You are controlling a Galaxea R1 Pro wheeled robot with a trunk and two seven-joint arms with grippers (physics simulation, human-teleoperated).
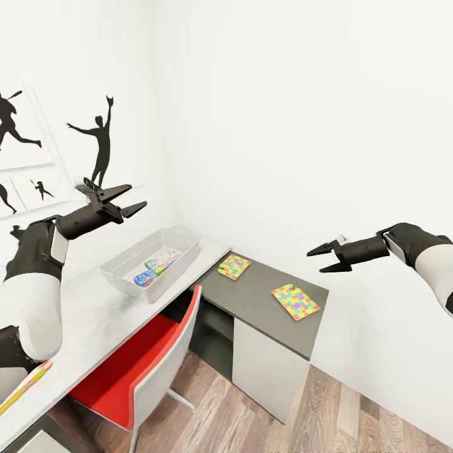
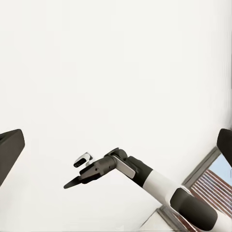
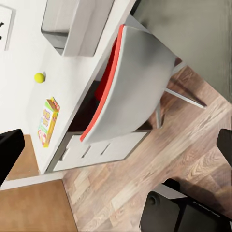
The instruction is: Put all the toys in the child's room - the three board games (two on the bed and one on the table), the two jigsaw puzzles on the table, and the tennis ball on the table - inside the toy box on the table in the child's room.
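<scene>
Both claws hang in the air with fingers spread and nothing between them: the left claw (image 1: 123,201) is raised above the light worktop (image 1: 94,308), and the right claw (image 1: 327,257) reaches out over the floor beyond the dark side unit (image 1: 264,296). Just below and ahead of the left claw sits the toy box (image 1: 119,267), a shallow grey tray near the worktop's far end; inside it lie a small blue board game (image 1: 145,279) and a pale green one (image 1: 162,259). Between the two claws, lower down on the dark unit, the two jigsaw puzzles lie flat and well apart: one (image 1: 234,266) near the toy box, the other (image 1: 295,301) below the right claw. A red-seated chair (image 1: 148,358) is tucked under the worktop. The left wrist view looks across a bare wall at the right claw (image 2: 77,180), seen side-on. The right wrist view looks down on what the head camera misses or shows only in part: the tennis ball (image 3: 39,77) resting on the worktop beside the toy box (image 3: 77,26), and further along the same surface a third printed box (image 3: 47,121), its title too small to read.
</scene>
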